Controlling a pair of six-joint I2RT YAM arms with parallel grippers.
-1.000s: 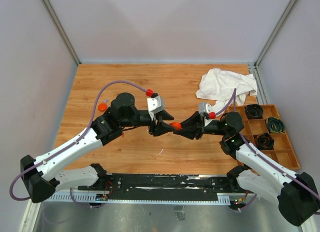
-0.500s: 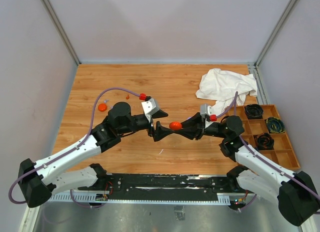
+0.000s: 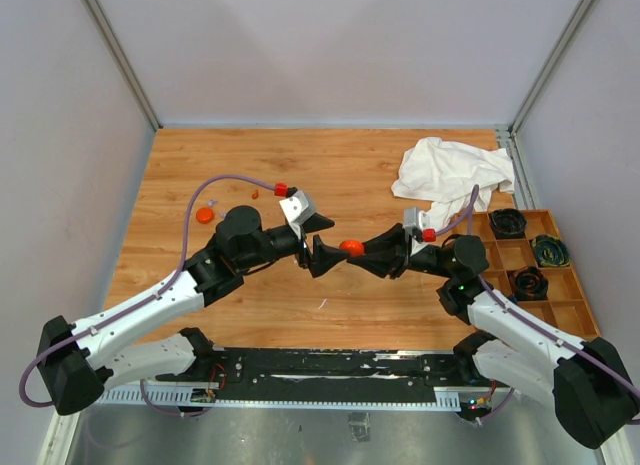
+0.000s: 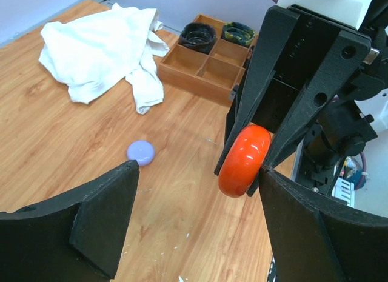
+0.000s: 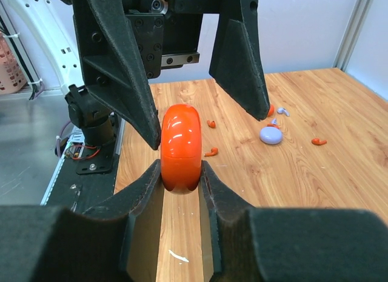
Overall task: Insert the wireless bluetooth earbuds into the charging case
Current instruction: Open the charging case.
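Earbuds (image 5: pixel 210 152): three orange-red, clearly visible.

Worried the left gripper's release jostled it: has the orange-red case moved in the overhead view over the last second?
No. The orange-red charging case keeps its place relative to the white cloth.

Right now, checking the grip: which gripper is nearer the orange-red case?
Right. The right gripper clamps the orange-red case; the left gripper stands open, its fingers flanking it.

The right hand (image 5: pixel 180 176) leaves the lower edge of the orange-red case (image 5: pixel 180 136) in view, its own fingers (image 5: pixel 139 215) cut off below.
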